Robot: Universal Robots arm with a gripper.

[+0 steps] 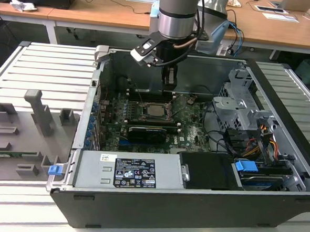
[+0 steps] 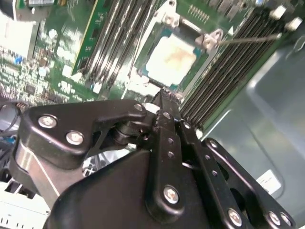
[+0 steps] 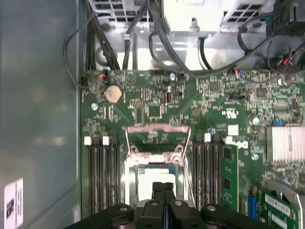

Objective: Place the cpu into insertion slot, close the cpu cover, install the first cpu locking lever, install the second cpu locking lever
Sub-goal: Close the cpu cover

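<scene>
One black tool point(image 3: 163, 187), tips together, over the pale, flat, square cpu point(image 2: 171, 59)

cpu point(image 1: 156, 110) in the insertion slot point(image 1: 143, 114), gripper point(image 1: 169, 85) above it (inside the case point(image 1: 154, 208)), power supply point(image 1: 133, 172) in front, drive cage point(image 1: 239, 108) at the exterior view's right

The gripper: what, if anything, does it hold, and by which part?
Nothing is held: the gripper is shut with nothing between its fingers, close above the cpu lying in the insertion slot.
</scene>
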